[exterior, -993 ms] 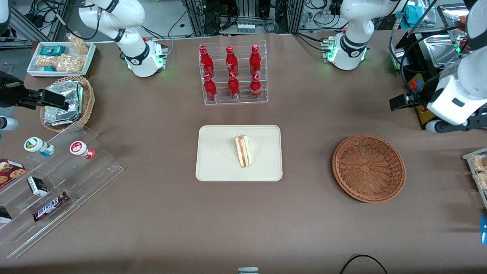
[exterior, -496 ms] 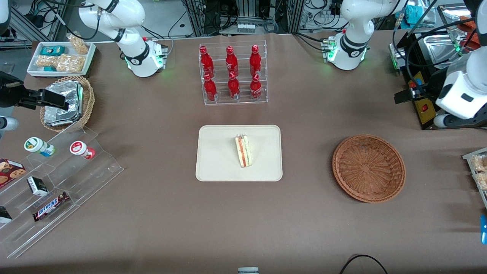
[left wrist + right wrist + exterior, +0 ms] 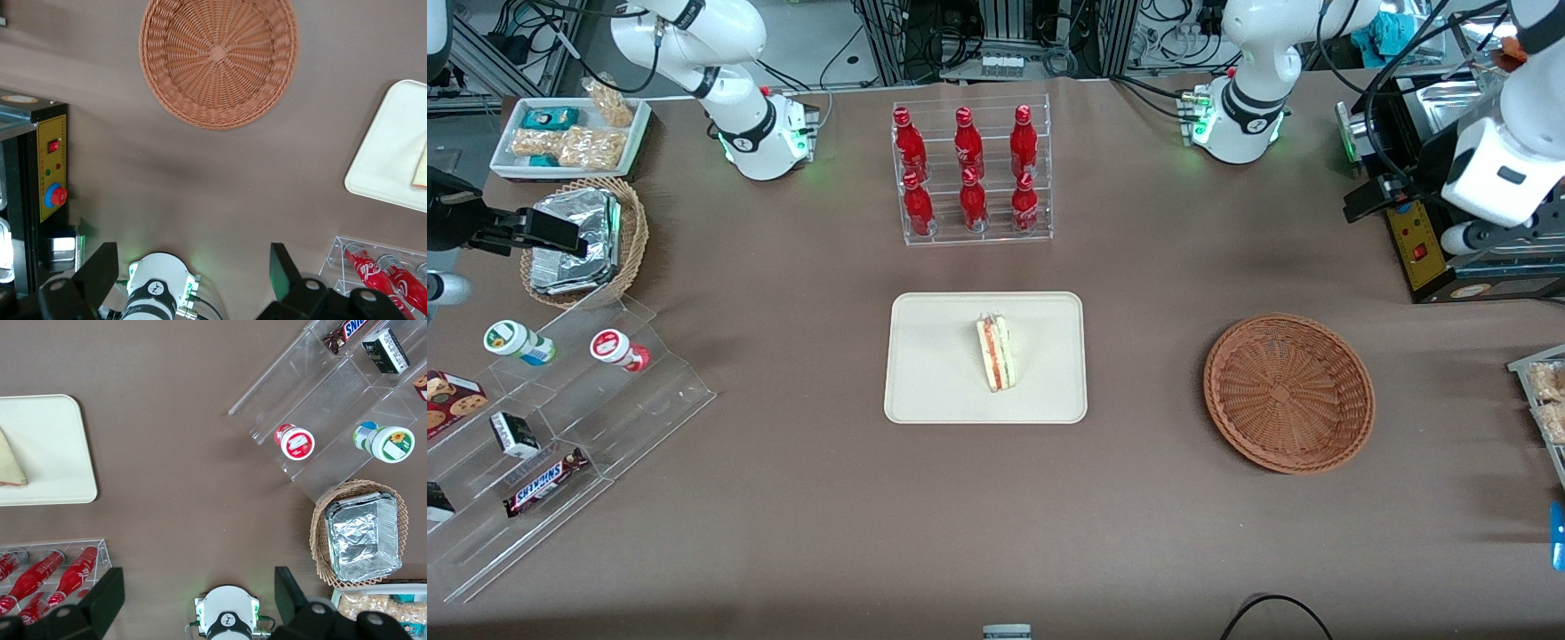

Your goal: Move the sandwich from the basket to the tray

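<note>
The sandwich (image 3: 996,353) (image 3: 421,167), a pale wedge with red and green layers, lies on the cream tray (image 3: 934,356) (image 3: 390,153) in the middle of the table. The round reddish-brown basket (image 3: 1288,391) (image 3: 219,60) holds nothing and sits toward the working arm's end. My left gripper (image 3: 190,270) is open with nothing between its fingers. It hangs high above the table near its own arm's base (image 3: 157,290), farther from the front camera than the basket and well apart from it.
A clear rack of red bottles (image 3: 971,173) stands farther from the camera than the tray. A black control box with a red button (image 3: 1414,240) sits by the working arm. A tan basket with foil packets (image 3: 583,240) and an acrylic shelf (image 3: 560,418) occupy the parked arm's end.
The left arm's wrist has drawn away from the basket, farther from the front camera. Sandwich, tray and basket have not moved.
</note>
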Controlling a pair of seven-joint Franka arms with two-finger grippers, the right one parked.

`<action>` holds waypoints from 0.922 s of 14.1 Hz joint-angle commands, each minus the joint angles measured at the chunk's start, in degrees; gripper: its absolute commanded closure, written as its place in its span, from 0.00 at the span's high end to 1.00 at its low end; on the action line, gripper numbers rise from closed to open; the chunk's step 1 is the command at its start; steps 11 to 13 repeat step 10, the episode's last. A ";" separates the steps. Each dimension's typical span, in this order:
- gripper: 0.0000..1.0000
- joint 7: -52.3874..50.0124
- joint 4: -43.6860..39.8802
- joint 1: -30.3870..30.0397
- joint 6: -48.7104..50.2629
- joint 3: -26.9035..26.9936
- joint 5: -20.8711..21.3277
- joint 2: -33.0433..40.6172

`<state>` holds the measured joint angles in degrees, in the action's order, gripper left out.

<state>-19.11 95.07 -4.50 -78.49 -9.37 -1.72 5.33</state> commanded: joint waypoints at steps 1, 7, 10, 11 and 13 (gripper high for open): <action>1.00 -0.58 0.46 3.53 -0.88 2.95 -0.74 0.83; 1.00 -0.76 -2.96 3.44 -0.70 3.13 -0.74 -2.60; 1.00 -0.84 -2.88 3.36 -0.70 3.13 -0.66 -2.69; 1.00 -0.84 -2.88 3.36 -0.70 3.13 -0.66 -2.69; 1.00 -0.84 -2.88 3.36 -0.70 3.13 -0.66 -2.69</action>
